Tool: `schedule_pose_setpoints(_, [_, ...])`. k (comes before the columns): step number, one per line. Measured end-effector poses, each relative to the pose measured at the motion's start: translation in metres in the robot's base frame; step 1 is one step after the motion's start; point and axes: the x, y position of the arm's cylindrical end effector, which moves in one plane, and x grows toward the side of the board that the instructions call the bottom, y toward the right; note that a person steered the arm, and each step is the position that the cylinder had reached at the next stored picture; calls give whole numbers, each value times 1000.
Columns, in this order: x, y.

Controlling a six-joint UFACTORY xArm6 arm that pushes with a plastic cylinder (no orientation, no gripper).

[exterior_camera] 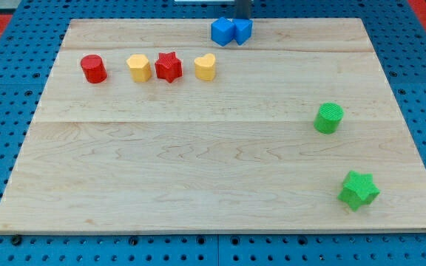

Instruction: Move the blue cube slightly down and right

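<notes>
Nearest the view's bottom edge, a green star block (359, 190) lies at the lower right of the wooden board (198, 177), with a green cylinder (329, 118) above it, well apart from it. The blue cube (242, 30) sits at the view's top, just right of centre, close to the board's far edge; a second blue block (222, 32), its shape not clear, touches it on the view's right. Directly above the second blue block a dark rod (241, 7) enters from the top edge; my tip (241, 18) stands just behind that block, at or very near its far side, though actual contact cannot be judged. The arm carries no pincer, so there is no open or closed state to report. Down and right of the cube the board lies bare as far as the green cylinder. To the view's left, a row of four blocks runs across: a yellow heart (205, 67), a red star (168, 67), a yellow hexagonal block (139, 68), and a red cylinder (93, 69). A blue pegboard (6, 133) surrounds the board.
</notes>
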Motion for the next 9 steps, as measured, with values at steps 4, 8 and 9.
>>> schedule_pose_setpoints(4, [89, -45])
schedule_pose_setpoints(8, [90, 11])
schedule_pose_setpoints(9, [81, 0])
